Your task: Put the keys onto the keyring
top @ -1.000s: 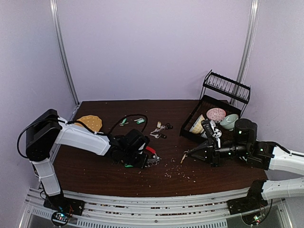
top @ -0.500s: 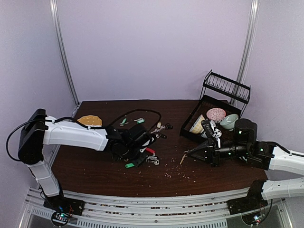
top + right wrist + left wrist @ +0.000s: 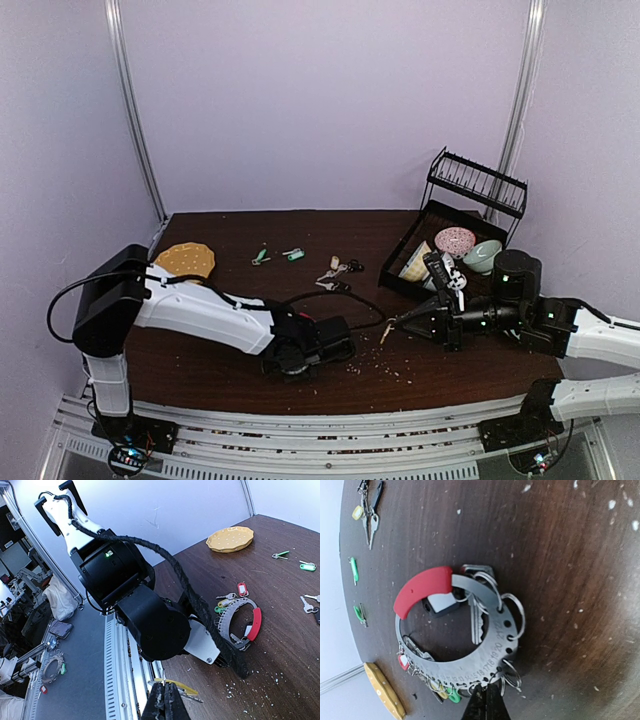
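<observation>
Left arm (image 3: 200,310) swung nearward and right across bench (image 3: 230,225). Keyring (image 3: 470,672), hidden in top view, lay flat in left wrist view, clenched left gripper (image 3: 485,700) touching its rim. Right gripper (image 3: 163,700) clenched, well apart.

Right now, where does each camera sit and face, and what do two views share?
Top external: high behind the robot, looking down at the table; both arms.
Left wrist: looks down on keyring; shut left gripper at its rim.
Right wrist: faces left arm; shut right gripper pinches yellow-tagged key.
Shared: keyring, both wrist views.
</observation>
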`<state>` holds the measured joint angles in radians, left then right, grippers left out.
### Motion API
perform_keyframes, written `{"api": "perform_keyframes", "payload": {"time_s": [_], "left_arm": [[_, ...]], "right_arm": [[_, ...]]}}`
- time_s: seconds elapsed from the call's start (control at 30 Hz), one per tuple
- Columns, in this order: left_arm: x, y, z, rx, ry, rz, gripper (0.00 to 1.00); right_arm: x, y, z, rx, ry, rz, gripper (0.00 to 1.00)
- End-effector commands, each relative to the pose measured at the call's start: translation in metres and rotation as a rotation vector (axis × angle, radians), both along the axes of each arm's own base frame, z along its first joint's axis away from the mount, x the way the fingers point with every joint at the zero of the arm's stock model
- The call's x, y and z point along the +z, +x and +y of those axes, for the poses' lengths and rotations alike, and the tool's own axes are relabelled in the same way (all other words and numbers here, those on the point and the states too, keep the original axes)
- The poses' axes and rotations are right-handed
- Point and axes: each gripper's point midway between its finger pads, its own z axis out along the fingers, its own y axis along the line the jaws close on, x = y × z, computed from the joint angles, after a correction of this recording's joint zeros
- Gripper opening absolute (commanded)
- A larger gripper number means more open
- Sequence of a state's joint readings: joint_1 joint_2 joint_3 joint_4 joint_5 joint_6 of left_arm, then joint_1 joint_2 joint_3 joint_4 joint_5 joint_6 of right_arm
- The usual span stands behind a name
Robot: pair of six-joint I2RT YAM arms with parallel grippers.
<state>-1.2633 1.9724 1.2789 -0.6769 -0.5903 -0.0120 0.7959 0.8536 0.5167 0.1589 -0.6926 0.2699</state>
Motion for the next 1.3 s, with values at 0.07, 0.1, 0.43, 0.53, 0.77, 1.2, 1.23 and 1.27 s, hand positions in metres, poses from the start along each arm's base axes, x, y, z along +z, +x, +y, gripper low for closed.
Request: {"api": "perform_keyframes", "payload": {"time_s": [0.07,0.1,0.43,0.53,0.77,1.2,1.23,1.27], "left_arm": [[-0.005,-0.011,-0.016,-0.029,-0.087,0.101,0.00],[-0.006,-0.012,-0.016,-0.023,-0.096,0.102,0.00],[0.015,-0.016,-0.031,0.027,-0.312,0.154,0.28],[0.037,-0.010,-0.029,0.052,-0.393,0.119,0.34],[0.086,-0.039,-0.017,-0.117,-0.817,0.170,0.38],[0.017,-0.032,-0.028,-0.125,-0.655,0.123,0.36],[0.013,-0.031,-0.029,-0.117,-0.643,0.125,0.34],[0.009,-0.029,-0.029,-0.101,-0.629,0.123,0.32]], "right_arm": [[0.007,0.001,0.000,-0.006,0.018,0.000,0.00],[0.007,0.001,0.000,-0.005,0.019,0.000,0.00],[0.009,0.000,0.000,-0.003,0.028,0.000,0.00],[0.008,0.000,0.000,0.000,0.026,0.007,0.00],[0.007,-0.002,-0.001,0.003,0.032,0.007,0.00],[0.004,-0.001,0.000,-0.001,0.026,0.012,0.00],[0.003,-0.001,0.000,-0.001,0.024,0.013,0.00],[0.003,-0.001,-0.001,-0.003,0.023,0.013,0.00]]}}
